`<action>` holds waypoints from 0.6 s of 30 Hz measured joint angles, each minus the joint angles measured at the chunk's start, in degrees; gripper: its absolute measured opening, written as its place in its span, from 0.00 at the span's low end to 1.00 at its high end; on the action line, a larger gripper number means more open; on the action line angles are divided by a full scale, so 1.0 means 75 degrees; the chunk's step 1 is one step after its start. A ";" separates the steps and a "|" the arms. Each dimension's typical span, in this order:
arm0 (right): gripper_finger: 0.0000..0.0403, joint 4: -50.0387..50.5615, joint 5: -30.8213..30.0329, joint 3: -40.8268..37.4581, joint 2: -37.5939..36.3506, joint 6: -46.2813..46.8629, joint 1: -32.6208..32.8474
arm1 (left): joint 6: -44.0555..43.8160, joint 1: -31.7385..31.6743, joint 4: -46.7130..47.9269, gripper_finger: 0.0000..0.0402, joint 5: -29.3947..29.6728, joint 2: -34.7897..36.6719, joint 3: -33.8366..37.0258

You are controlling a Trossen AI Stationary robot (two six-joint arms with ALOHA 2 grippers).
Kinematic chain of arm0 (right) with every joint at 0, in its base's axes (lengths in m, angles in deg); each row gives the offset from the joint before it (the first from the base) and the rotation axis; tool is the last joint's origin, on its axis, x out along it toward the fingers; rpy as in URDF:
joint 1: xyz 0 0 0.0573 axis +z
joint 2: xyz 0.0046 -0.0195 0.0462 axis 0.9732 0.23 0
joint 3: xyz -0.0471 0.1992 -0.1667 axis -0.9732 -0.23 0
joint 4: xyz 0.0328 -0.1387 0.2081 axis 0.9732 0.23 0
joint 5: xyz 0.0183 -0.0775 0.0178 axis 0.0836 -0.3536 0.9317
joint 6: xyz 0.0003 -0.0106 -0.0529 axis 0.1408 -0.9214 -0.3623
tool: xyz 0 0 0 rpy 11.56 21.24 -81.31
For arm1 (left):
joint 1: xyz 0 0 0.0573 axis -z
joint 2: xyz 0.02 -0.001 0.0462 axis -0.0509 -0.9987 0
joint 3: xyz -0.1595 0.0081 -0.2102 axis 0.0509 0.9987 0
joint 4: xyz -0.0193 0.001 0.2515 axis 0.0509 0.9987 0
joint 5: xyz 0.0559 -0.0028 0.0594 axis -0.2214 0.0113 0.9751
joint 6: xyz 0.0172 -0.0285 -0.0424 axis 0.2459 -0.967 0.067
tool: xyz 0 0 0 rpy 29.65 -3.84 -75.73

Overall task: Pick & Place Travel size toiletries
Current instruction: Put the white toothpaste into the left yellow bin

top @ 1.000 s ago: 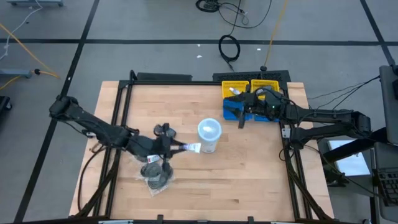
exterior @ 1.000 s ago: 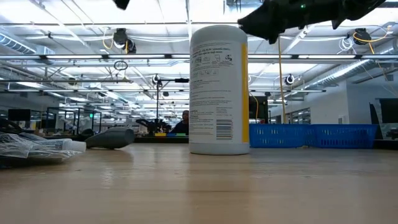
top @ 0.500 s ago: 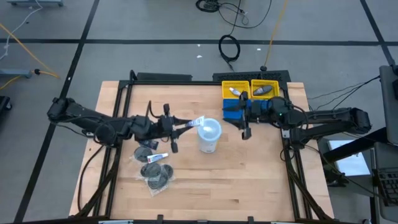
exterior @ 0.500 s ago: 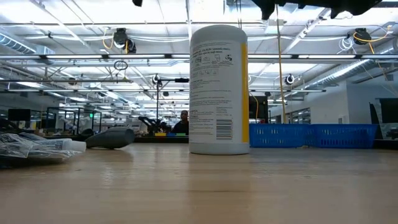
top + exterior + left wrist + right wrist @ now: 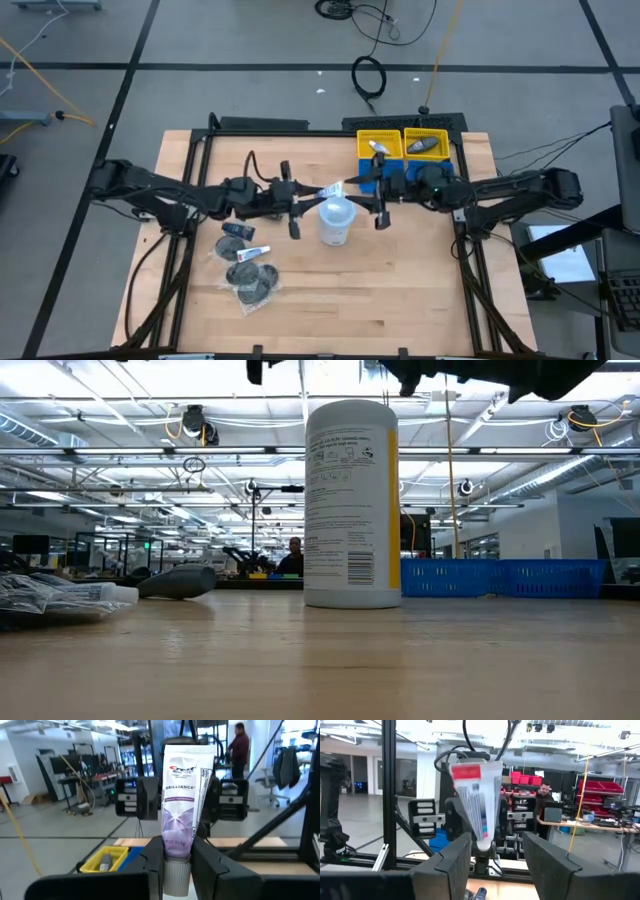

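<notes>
Left gripper (image 5: 177, 865) clenched on toothpaste tube (image 5: 182, 800) at its cap end, held in the air above white tub (image 5: 336, 218) at table centre. Right gripper (image 5: 496, 857) spread, facing the tube's crimped end from 3 o'clock. Judged light, soft-walled, squashable; best pinched at the flat crimp. One item in each yellow bin (image 5: 403, 143) at 1 o'clock; the pile (image 5: 248, 270) at 8 o'clock is not countable.

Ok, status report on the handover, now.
Left gripper shut on toothpaste tube, held up over white tub. Right gripper open, facing the tube, not yet on it. Only the tube between them.
</notes>
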 joint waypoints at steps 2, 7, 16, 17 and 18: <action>0.42 -0.0262 0.0013 0.0002 0.0188 -0.0005 0.0003 | -0.0009 -0.0038 -0.0170 0.14 -0.0046 -0.0154 0.0006; 0.42 -0.0356 0.0015 0.0004 0.0446 -0.0008 0.0000 | -0.0028 -0.0185 -0.0682 0.17 -0.0140 -0.0590 0.0000; 0.43 -0.0738 0.0012 0.0004 0.0587 -0.0069 0.0000 | -0.0204 -0.0437 -0.0884 0.18 -0.0342 -0.0842 0.0000; 0.43 -0.0741 0.0015 0.0004 0.0587 -0.0066 0.0000 | -0.0239 -0.0447 -0.0875 0.18 -0.0353 -0.0849 0.0000; 0.43 -0.0755 0.0012 0.0001 0.0592 -0.0066 0.0003 | -0.0240 -0.0454 -0.0878 0.18 -0.0360 -0.0856 0.0000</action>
